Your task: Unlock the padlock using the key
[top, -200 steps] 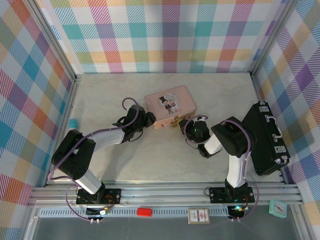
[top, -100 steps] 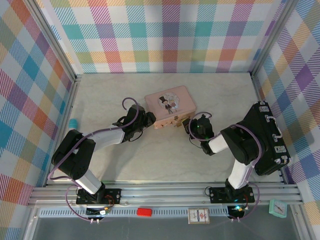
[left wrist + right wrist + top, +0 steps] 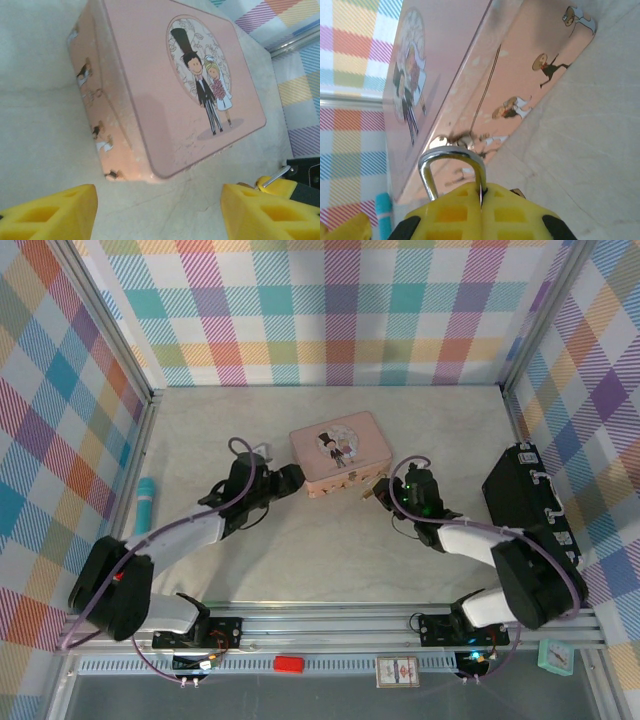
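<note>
Evidently clamped tight on padlock (image 3: 451,151): right gripper (image 3: 482,212), silver shackle sticking out past fingertips toward pink tin (image 3: 340,450) front wall, close to it. Opposite, at tin's front-left corner: left gripper (image 3: 157,212), jaws apart, nothing between, padlock ahead and off to right. Key not made out anywhere. Both arms stretched low over table, converging on tin's front.

The right claw (image 3: 481,200) is clamped tight on the padlock (image 3: 450,152), its silver shackle sticking up. The pink tin (image 3: 520,70) lies just beyond it.
</note>
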Controlling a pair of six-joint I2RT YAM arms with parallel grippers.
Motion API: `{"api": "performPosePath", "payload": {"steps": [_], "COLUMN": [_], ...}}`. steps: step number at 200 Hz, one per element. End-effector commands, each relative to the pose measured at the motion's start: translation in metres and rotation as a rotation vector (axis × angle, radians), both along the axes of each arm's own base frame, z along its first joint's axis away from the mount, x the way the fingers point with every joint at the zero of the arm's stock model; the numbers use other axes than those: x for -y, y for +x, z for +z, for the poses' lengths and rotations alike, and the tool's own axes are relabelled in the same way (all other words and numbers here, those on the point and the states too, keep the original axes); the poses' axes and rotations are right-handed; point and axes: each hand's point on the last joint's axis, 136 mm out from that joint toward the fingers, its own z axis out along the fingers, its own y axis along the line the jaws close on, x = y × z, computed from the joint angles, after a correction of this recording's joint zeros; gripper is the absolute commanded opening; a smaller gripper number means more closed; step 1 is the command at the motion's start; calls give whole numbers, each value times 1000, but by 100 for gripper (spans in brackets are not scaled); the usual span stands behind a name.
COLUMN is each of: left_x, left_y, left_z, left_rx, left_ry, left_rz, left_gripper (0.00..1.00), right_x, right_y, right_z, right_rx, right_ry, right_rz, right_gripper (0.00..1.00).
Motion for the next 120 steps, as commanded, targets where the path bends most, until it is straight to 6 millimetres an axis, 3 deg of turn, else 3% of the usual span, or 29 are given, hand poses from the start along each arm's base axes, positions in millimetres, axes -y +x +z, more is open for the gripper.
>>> {"api": "performPosePath", "payload": {"steps": [1,68,120], "left_x": [-11,-47,-70], "left_y": [-28,-82,-97], "left_z": [-12,-16,-11], "left_rx": [4,72,108], "left_ry": [65,139,199], "left_rz": [-79,-99,-49], "left_gripper": [68,71,73], "right_x": [0,29,52], "right_y": [-24,-97,-145], "right_z": [1,33,4], "right_rx": [-25,-93,-280], "right_ry": [-146,-348,-448], "right_rz": [160,339,370], "right_gripper": [0,0,0]}}
